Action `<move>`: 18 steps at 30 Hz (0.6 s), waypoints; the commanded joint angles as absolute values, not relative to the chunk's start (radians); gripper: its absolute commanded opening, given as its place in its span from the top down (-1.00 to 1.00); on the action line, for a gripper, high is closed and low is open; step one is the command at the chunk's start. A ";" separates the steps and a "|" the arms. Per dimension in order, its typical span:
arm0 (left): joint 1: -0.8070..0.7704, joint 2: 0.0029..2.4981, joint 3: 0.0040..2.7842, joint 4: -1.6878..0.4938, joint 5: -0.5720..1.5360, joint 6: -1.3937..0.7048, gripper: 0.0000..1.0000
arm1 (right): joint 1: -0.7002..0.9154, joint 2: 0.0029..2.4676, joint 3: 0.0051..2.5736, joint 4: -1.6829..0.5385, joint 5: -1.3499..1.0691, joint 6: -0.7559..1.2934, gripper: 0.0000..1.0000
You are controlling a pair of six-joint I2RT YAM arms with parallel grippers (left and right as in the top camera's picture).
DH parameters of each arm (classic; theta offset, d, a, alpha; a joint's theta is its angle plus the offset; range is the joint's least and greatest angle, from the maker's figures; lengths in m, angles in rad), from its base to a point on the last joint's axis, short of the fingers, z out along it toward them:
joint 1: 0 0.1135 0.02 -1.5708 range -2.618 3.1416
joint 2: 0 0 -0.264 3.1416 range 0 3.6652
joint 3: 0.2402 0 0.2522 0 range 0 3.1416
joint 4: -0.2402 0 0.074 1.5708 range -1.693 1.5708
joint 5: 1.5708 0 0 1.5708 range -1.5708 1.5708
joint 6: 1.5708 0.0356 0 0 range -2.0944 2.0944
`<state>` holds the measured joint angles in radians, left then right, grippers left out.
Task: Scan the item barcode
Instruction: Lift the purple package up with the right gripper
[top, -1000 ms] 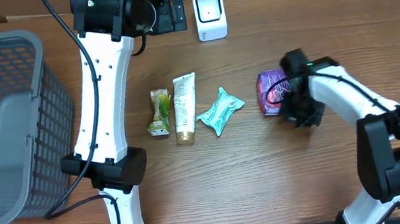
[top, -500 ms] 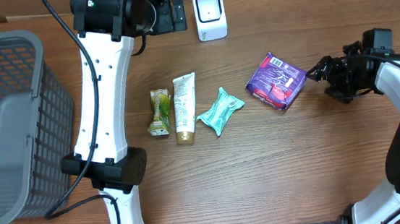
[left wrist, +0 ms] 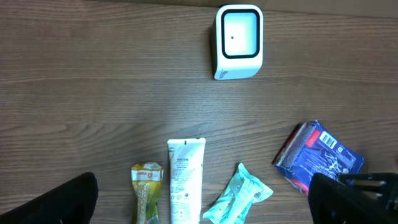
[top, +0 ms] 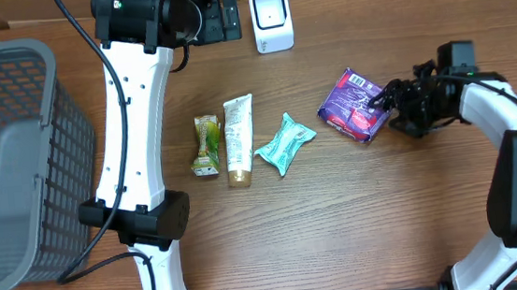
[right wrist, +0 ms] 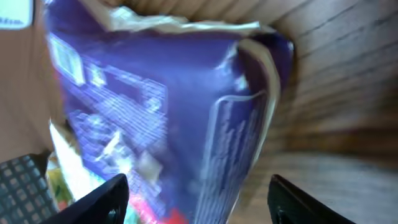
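A purple snack packet (top: 356, 106) lies flat on the table, right of centre; it also shows in the left wrist view (left wrist: 317, 157). My right gripper (top: 392, 105) sits at the packet's right edge, open. In the right wrist view the blurred packet (right wrist: 161, 112) fills the space between the spread fingers (right wrist: 292, 199), with a gap beside the right one. The white scanner (top: 271, 20) stands at the back of the table. My left gripper (top: 217, 17) hangs high near the scanner, open and holding nothing (left wrist: 205, 199).
A yellow-green sachet (top: 206, 145), a white tube (top: 238, 139) and a teal pack (top: 285, 144) lie in a row mid-table. A grey mesh basket (top: 6, 158) stands at the left edge.
The right gripper let go of the purple packet, which dropped flat, and pulled away to the right. It has since come back left to the packet's edge. The left arm stayed still.
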<state>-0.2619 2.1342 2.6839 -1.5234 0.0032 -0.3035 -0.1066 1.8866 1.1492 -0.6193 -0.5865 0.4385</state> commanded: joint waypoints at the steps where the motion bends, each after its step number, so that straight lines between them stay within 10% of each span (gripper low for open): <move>1: -0.269 2.139 2.684 -1.522 -0.007 -0.284 -0.99 | -0.109 1.902 1.089 -0.551 -0.581 0.438 -0.44; 10: -0.269 2.139 2.684 -1.522 -0.007 -0.284 -0.99 | -0.052 1.912 0.981 -0.300 -0.585 0.412 -0.04; 18: -0.269 2.140 2.684 -1.522 -0.007 -0.284 -0.99 | -0.057 1.911 0.986 -0.275 -0.678 0.419 0.88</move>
<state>-0.2619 2.1342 2.6839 -1.5230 0.0029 -0.3035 -0.0345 1.8927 0.9947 -0.2634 -0.6209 0.4198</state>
